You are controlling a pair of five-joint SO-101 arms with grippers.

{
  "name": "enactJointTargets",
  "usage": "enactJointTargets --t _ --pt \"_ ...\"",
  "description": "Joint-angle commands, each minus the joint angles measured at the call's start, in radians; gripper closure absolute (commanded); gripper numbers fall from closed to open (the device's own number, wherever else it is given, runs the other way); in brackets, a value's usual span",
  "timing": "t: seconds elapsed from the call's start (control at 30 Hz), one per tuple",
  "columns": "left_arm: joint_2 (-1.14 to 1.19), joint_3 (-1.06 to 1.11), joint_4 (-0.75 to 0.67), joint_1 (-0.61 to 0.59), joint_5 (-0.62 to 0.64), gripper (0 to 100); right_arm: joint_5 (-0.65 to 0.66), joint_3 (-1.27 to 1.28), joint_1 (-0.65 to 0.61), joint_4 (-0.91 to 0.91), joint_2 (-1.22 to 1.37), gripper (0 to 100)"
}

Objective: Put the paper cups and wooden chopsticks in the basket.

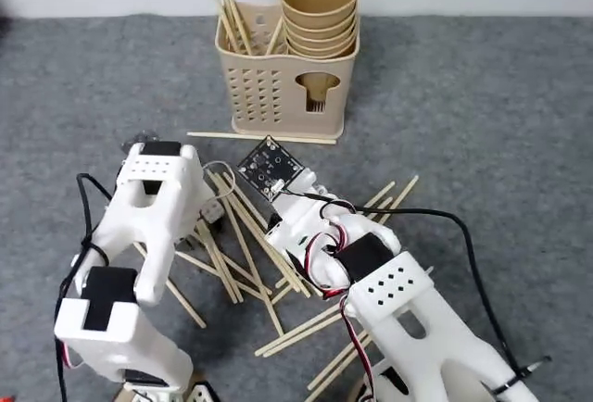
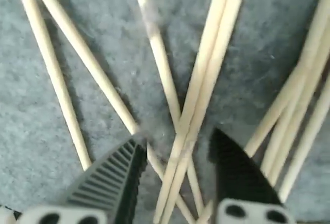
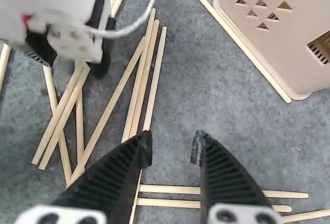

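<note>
High view: we see the beige perforated plastic basket (image 1: 269, 96) at the far side of the grey felt surface (image 1: 482, 124). A stack of brown paper cups (image 1: 320, 4) sits in one compartment, and a few pale wooden chopsticks (image 1: 236, 27) stand upright in the other. So we judge the cup part of the task done and the chopstick part underway. One single chopstick (image 1: 259, 137) lies flat just in front of the basket. A scatter of loose chopsticks (image 1: 246, 254) lies crossed on the surface between and under the two arms.

The white left arm (image 1: 153, 207) is bent low over that scatter. In its wrist view the jaws stand open and empty, one on each side of a side-by-side pair of sticks (image 2: 201, 90) that runs between them. The white right arm (image 1: 371, 272) hangs nearer the basket. Its jaws are parted a little, hold nothing, and sit above bare surface beside more loose sticks.

We take the step in hand to be the left arm's pick of the side-by-side pair. The next move calls for the jaws to settle to the surface and close squarely across the sticks. The neighbours lie close and overlap, so a skewed closure could drag one along or flip a stick out
</note>
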Motion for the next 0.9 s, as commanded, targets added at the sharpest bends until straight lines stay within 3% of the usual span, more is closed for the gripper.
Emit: enactJointTargets --t 0.0,0.47,0.7,0.87 --pt "-0.032 -0.039 0.011 -0.009 -0.048 86 0.011 -0.008 0.012 -0.012 -0.041 85.3" --pt "-0.040 0.096 -0.187 -0.006 -0.060 98 0.011 -0.008 0.012 -0.012 -0.041 85.4" --pt "-0.043 0.093 -0.172 -0.008 -0.060 98 0.011 -0.008 0.012 -0.012 -0.041 85.4" --pt "-0.043 -0.008 -0.017 -0.002 -0.060 94 0.011 -0.008 0.012 -0.012 -0.041 85.4"
